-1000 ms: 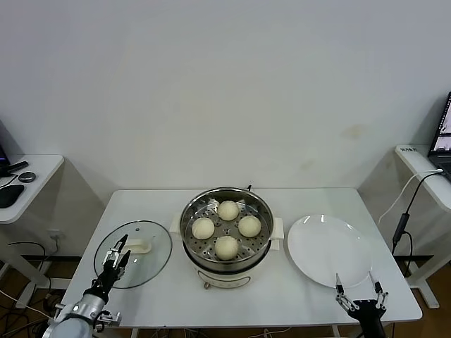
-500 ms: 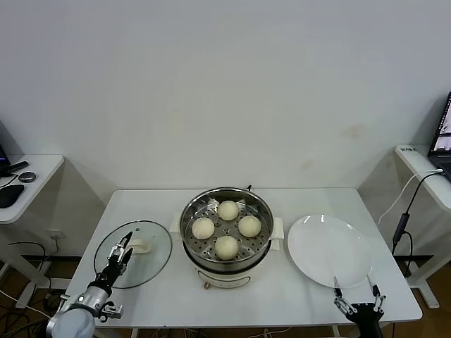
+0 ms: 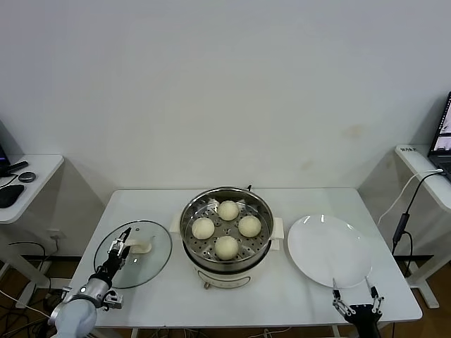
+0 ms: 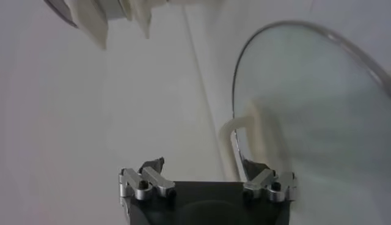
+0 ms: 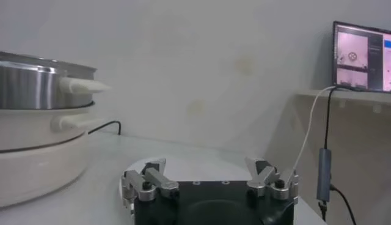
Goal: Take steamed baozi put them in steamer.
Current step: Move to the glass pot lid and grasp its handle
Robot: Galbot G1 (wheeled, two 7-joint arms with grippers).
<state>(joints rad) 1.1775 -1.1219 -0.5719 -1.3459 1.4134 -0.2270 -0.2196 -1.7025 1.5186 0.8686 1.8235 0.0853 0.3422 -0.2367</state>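
Note:
Several cream-white baozi [image 3: 226,246] sit on the perforated tray inside the shiny steel steamer [image 3: 189,213], which stands on a cream base at the table's middle; the steamer also shows in the right wrist view [image 5: 30,85]. My left gripper [image 3: 121,241] is open and empty, low over the glass lid [image 3: 151,261] at the table's front left. My right gripper [image 3: 351,293] is open and empty at the table's front edge, just below the white plate [image 3: 328,250]. In the left wrist view my gripper [image 4: 208,170] is beside the lid's cream handle [image 4: 235,131].
The round glass lid [image 4: 317,110] lies flat left of the steamer. The white plate lies right of it. Side desks stand at far left [image 3: 28,176] and far right [image 3: 423,169], with a laptop screen [image 5: 360,55] and a hanging cable [image 3: 405,225].
The left gripper has crept a little down and toward the lid's handle. The right gripper has sunk slightly lower at the front edge. The baozi and steamer have not moved.

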